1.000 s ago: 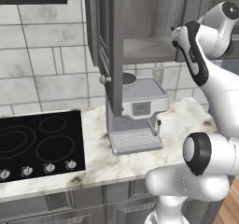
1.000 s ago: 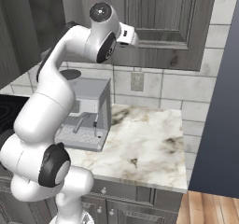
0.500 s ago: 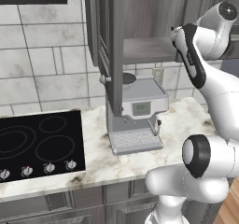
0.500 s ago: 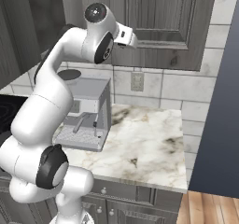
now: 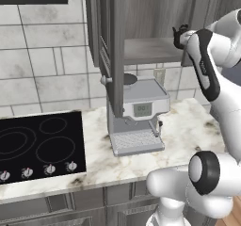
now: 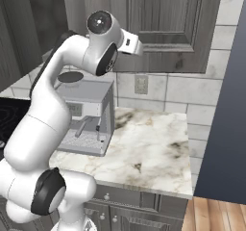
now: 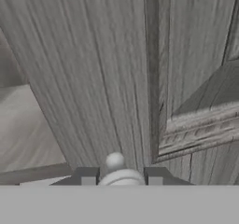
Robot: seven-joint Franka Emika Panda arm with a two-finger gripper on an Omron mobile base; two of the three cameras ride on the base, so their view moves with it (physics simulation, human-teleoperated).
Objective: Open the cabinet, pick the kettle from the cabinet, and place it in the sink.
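The dark grey wood-grain cabinet [image 5: 150, 51] hangs on the wall above the counter. Its left door [image 5: 115, 55] stands swung out edge-on, baring one inner shelf. In the hand view the right door [image 7: 93, 78] is close in front. My gripper [image 7: 121, 176] is shut on its small round metal knob [image 7: 115, 161], one fingertip on each side. Seen from the left base, the gripper [image 5: 180, 36] sits at that door's inner edge, level with the shelf. The right door [image 6: 168, 28] looks slightly ajar. The kettle is hidden and the sink is out of view.
A boxy silver coffee machine [image 5: 139, 112] stands on the marble counter [image 5: 188, 126] right under the cabinet. A black cooktop [image 5: 37, 145] lies to the left. The open left door's knob [image 5: 104, 79] juts out above the machine. A dark tall panel [image 6: 226, 105] bounds the counter's right end.
The arm's elbow has drifted slightly left while the hand stays at the right door's knob. The door has barely moved.
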